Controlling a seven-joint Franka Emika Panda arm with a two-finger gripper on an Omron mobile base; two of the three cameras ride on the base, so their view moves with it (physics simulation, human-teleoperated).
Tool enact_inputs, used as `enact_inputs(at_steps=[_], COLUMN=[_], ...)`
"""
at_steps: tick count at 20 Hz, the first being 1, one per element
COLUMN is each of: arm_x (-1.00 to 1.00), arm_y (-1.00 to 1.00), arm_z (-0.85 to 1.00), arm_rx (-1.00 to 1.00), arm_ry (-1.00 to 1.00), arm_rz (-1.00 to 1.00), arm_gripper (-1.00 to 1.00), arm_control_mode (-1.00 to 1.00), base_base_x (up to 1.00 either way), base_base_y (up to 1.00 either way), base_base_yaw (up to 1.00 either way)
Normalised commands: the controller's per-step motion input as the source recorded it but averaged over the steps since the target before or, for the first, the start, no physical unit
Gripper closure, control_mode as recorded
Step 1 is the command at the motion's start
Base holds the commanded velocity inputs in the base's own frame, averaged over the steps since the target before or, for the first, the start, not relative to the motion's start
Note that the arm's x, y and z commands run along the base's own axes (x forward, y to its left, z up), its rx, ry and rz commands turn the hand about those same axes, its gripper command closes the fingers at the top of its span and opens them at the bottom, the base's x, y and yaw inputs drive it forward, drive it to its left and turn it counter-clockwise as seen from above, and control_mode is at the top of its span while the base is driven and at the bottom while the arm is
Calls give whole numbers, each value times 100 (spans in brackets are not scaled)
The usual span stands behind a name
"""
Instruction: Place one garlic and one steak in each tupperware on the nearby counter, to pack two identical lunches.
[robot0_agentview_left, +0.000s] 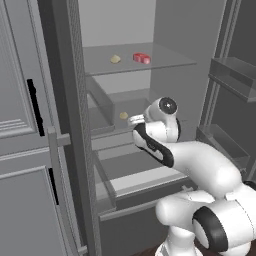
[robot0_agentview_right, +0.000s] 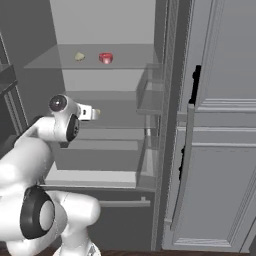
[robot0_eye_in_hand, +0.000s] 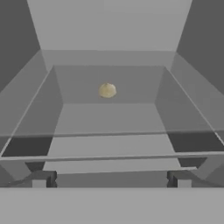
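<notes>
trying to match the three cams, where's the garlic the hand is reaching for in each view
Left base view: garlic on the middle fridge shelf, left of the gripper.
Right base view: garlic just past the gripper.
Hand view: garlic centred, far.
Shared landmark: steak above.

On the upper shelf of the open fridge, a garlic lies left of a steak, near each other. One shelf below, a second garlic sits on the glass above a drawer, towards the back wall.
</notes>
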Motion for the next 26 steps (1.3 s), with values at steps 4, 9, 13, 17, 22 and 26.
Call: enact_inputs(at_steps=[4, 9, 13, 17, 22, 26], arm_x=[66, 63, 64, 63, 67, 65], arm_y=[7, 13, 20, 16, 10, 13], arm_z=[-23, -24, -31, -25, -17, -11], arm_rx=[1, 0, 0, 0, 0, 0], arm_ry=[6, 9, 4, 0, 0, 2], arm_rz=[0, 0, 0, 0, 0, 0], arm_gripper=[-100, -100, -100, -100, -100, -100], arm_control_mode=[-100, -100, -100, -100, -100, -100], base_base_x=[0, 0, 0, 0, 0, 0], base_base_y=[0, 0, 0, 0, 0, 0], base_base_yaw=[0, 0, 0, 0, 0, 0])
